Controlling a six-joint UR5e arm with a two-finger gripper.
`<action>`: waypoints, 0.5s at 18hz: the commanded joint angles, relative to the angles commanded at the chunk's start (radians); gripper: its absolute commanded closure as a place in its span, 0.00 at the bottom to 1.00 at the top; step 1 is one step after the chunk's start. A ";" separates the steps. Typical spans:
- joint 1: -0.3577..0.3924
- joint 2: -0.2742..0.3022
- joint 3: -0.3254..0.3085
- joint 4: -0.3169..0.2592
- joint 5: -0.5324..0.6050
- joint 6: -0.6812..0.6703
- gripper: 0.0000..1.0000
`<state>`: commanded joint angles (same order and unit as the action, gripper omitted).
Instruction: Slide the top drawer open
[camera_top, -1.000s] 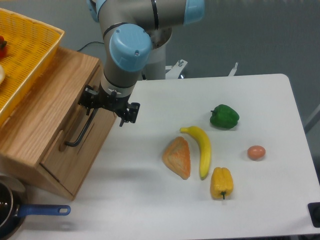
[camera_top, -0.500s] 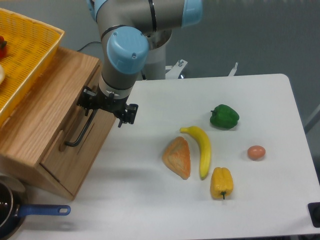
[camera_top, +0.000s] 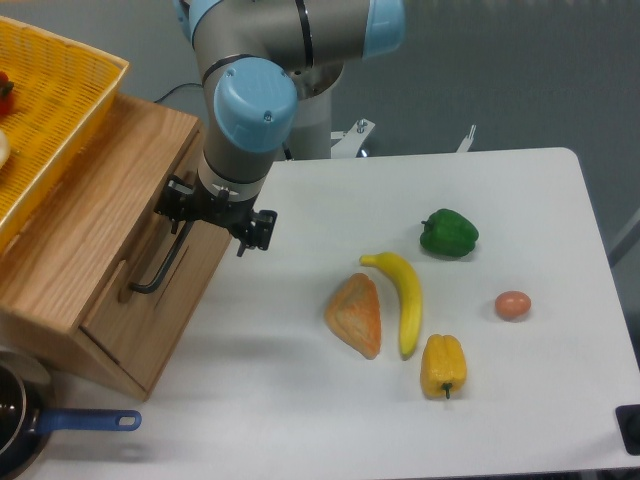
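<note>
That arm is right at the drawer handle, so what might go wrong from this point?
The gripper sits at the upper end of the black handle, not its middle, so a pull may skew the top drawer and jam it. The grip also looks shallow, so it might slip off. A hard tug may shift the cabinet and the yellow basket on top.

On the white table (camera_top: 520, 400) lie a green pepper (camera_top: 448, 232), banana (camera_top: 401, 298), bread (camera_top: 356, 315), yellow pepper (camera_top: 443, 365) and egg (camera_top: 512, 305); a yellow basket (camera_top: 45, 110) tops the cabinet — a blue-handled pan (camera_top: 40, 425) sits below.
</note>
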<state>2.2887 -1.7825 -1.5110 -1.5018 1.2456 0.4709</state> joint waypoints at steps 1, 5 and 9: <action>0.000 -0.002 0.000 0.000 0.000 0.000 0.00; 0.002 -0.002 0.002 0.000 0.002 0.002 0.00; 0.008 -0.005 0.002 0.000 0.008 0.003 0.00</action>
<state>2.2964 -1.7871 -1.5094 -1.5018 1.2532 0.4740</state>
